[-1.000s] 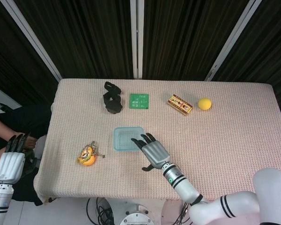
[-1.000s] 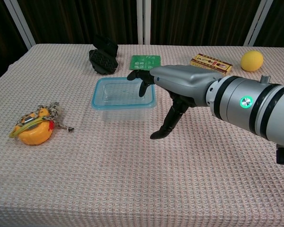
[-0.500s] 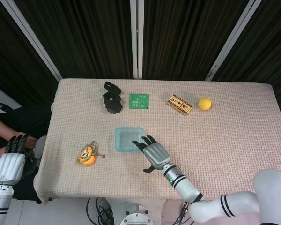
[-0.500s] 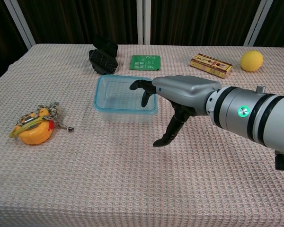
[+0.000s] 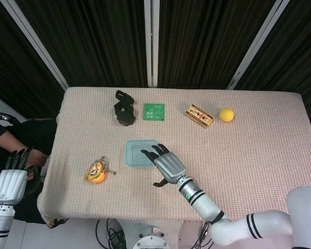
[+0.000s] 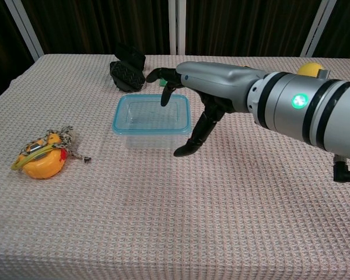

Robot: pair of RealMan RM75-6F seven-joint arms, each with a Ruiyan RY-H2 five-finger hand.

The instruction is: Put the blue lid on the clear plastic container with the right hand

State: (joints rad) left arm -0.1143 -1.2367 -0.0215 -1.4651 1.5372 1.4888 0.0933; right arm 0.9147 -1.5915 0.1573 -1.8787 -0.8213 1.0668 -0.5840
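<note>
Right hand (image 6: 207, 96): I hold it spread, empty, above the container (image 6: 151, 119).
Lid: thin, light; I'd press its edges.

Head view looks steeply down on the whole table (image 5: 259, 155); chest view, seemingly lower and nearer, shares it.

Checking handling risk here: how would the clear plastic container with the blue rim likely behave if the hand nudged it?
The clear plastic container with the blue rim looks thin-walled and empty, so probably light and apt to slide on the woven tablecloth. Low and broad, it seems unlikely to tip.
</note>
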